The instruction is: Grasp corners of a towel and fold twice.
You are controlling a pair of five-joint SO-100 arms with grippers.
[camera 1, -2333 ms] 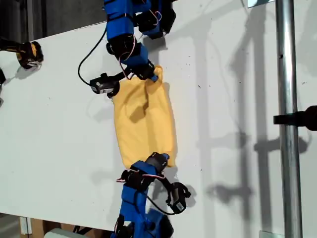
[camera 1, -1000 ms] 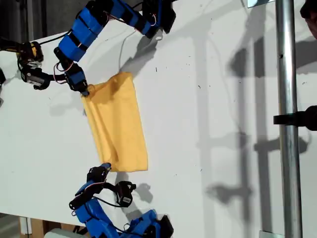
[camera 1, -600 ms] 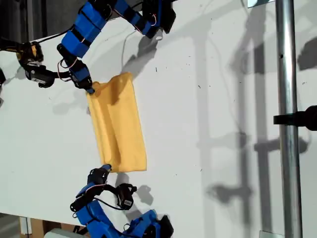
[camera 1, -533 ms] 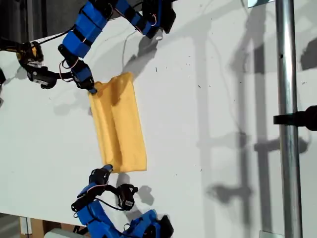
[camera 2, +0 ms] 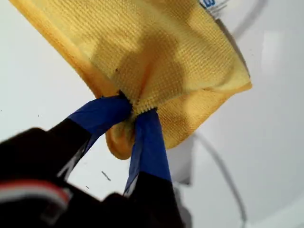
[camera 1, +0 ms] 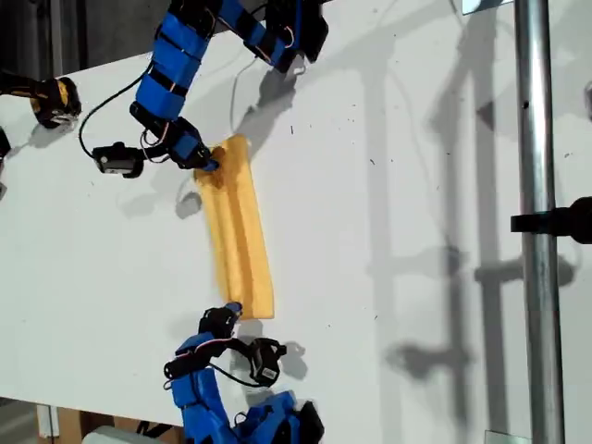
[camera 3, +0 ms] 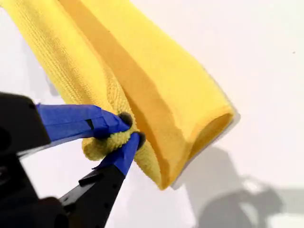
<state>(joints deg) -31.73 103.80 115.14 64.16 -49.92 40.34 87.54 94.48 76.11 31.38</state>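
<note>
Both arms have carried the towel toward the exterior view's right, narrowing it; my first gripper and my second gripper pinch opposite ends, long axis between them on the surface.

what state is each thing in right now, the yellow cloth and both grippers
plain yellow-orange soft towel: folded into a narrow strip on the white table, held at both ends, one end bunched in each pinch
my first gripper: shut on a bunched corner of the towel
my second gripper: shut on a rolled corner of the towel
</note>
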